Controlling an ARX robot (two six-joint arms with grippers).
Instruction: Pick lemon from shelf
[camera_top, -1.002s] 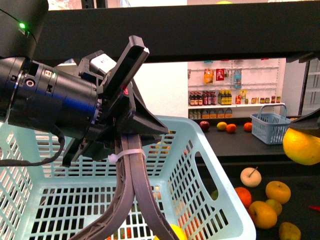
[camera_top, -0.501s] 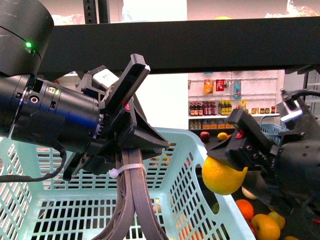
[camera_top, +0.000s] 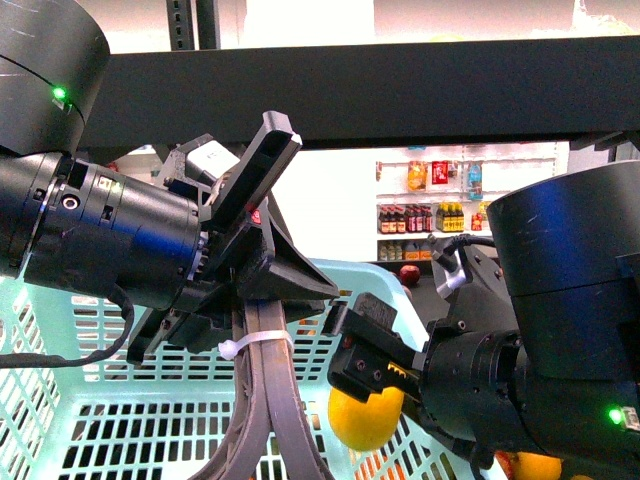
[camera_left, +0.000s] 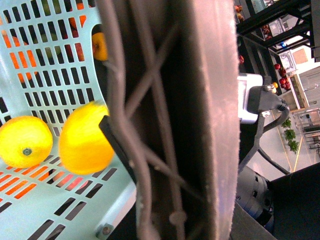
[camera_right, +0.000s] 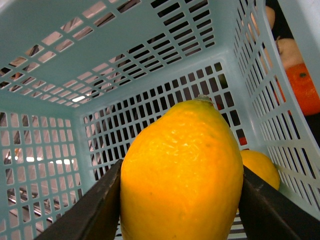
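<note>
Lemon: the lemon (camera_top: 365, 420) is off the shelf (camera_top: 400, 95). You have it in the air inside the pale blue basket (camera_top: 80, 410), just within the basket's right-hand wall.
Right hand: your right hand (camera_right: 182, 215) is clamped on the lemon. The right wrist view shows one black finger (camera_right: 95, 210) pressed against each flank of the fruit, with the lemon's nub pointing away from the camera.
Left hand: your left hand (camera_top: 270, 270) sits at the top of the basket's grey handles (camera_top: 265, 400), which are tied together with a white zip tie (camera_top: 255, 335). I cannot tell whether its fingers are closed on the handles, because the left wrist view is filled by the handles at close range.
Basket contents: a second yellow fruit (camera_left: 25, 142) lies on the basket floor. It is below and just beside the held lemon and does not touch it.
Shelf: its black canopy runs across the top of your front view. Orange fruit (camera_right: 300, 87) shows through the basket mesh on the deck outside, and another fruit (camera_top: 535, 465) peeks out under your right arm.
Background: a red apple (camera_top: 408, 273) sits at the far edge of the deck. White grocery shelves with bottles (camera_top: 440, 215) stand well behind it.
</note>
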